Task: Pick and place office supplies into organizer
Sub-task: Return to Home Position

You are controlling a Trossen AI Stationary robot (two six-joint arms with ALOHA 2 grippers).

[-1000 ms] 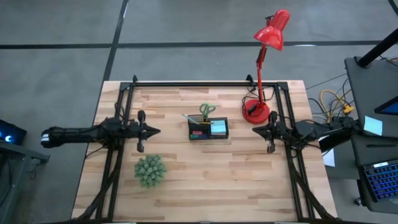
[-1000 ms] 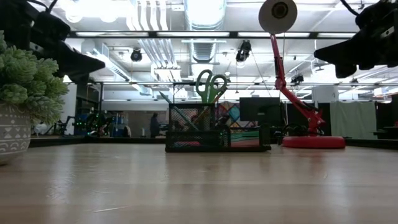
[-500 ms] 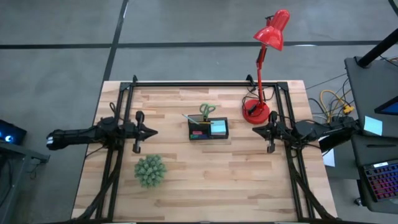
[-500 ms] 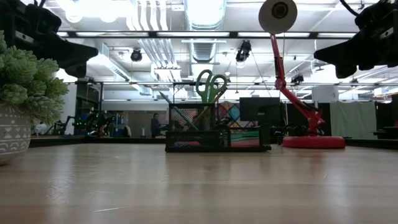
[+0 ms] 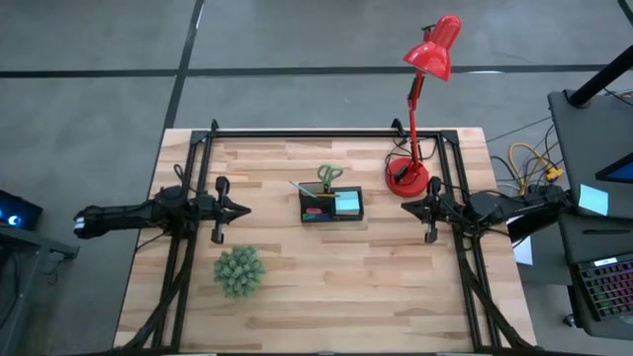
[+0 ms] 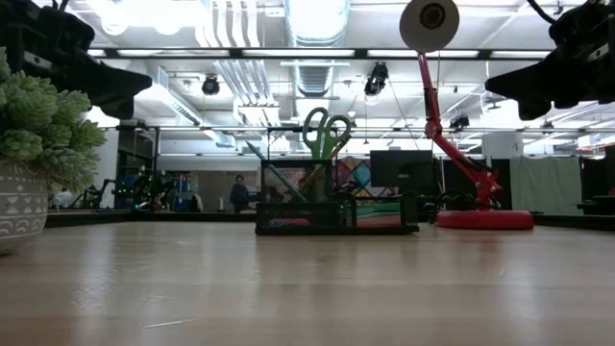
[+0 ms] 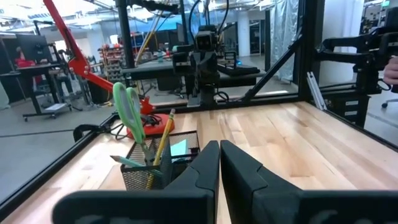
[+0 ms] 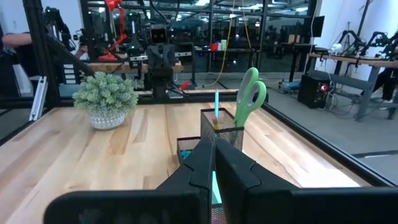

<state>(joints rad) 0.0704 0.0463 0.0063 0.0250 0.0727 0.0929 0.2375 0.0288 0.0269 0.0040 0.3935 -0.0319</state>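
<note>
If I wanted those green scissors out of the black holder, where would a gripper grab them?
Best by the handle loops, coming down from above. The scissors stand upright, blades down in the organizer's mesh cup, so only the handles stick out above its rim. A pencil leans beside them, so a sideways approach looks crowded.

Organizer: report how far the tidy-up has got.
Done: the scissors, pencil and blue sticky notes sit in the organizer. In hand: nothing; the left gripper and right gripper are shut and empty at the table's sides. Left: no loose supplies show, only the plant and lamp, so the job looks finished.
</note>
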